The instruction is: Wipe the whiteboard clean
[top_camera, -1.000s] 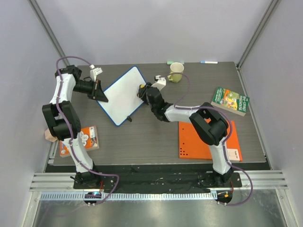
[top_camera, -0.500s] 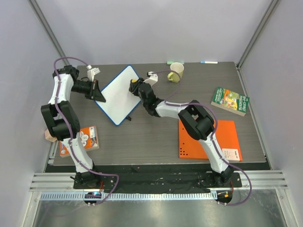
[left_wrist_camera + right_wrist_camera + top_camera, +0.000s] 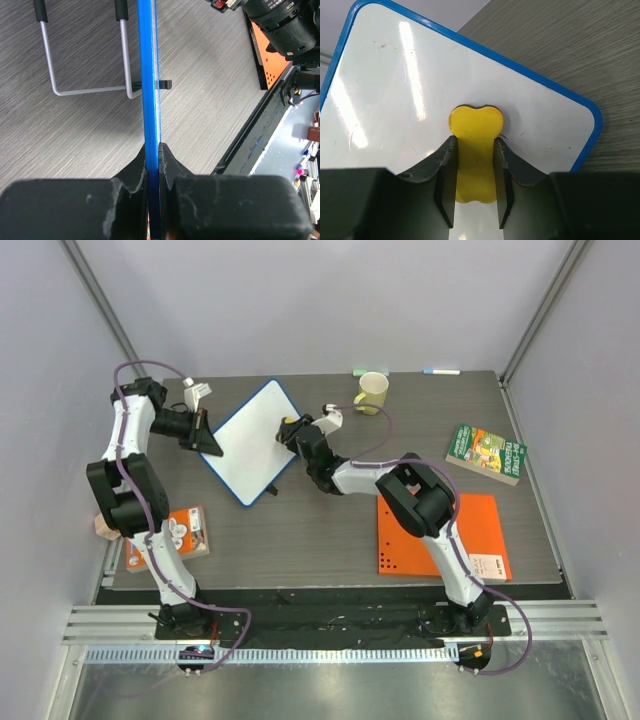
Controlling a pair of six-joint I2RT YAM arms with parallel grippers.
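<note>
- Left arm (image 3: 125, 455), white with black joints: rises from its base at the near left, folds at the elbow over the table's left edge and reaches to the far left, wrist turned right.
- Left gripper (image 3: 152, 150), black, two-fingered: fingers pinched together on the left rim of the board, one on each face.
- Small orange-covered book (image 3: 170, 537): flat at the near left, beside the left arm.
- Dark grey wood-grain table (image 3: 330, 530): carries everything listed.
- Whiteboard (image 3: 250, 440), flat white rectangle with a thin blue rim and rounded corners: far left of centre, set diagonally. Seen edge-on from the left wrist, with table on both sides. Surface glossy and almost wholly white, with a few faint specks and hairline marks.
- Bent grey wire bracket with black end caps (image 3: 85, 91): on one side of the board, clipped at its edge.
- Yellow waisted eraser (image 3: 476, 125): pressed against the board face near its right corner.
- Right gripper (image 3: 474, 142), black: fingers clamped on the eraser's sides.
- Right arm (image 3: 420, 495): from the near-right base, bent at the elbow and stretched low to the left.
- Pale yellow mug (image 3: 372, 392): far centre.
- Flat orange rectangular sheet (image 3: 400, 545): near right, under the arm.
- Green picture book (image 3: 486, 452): right.
</note>
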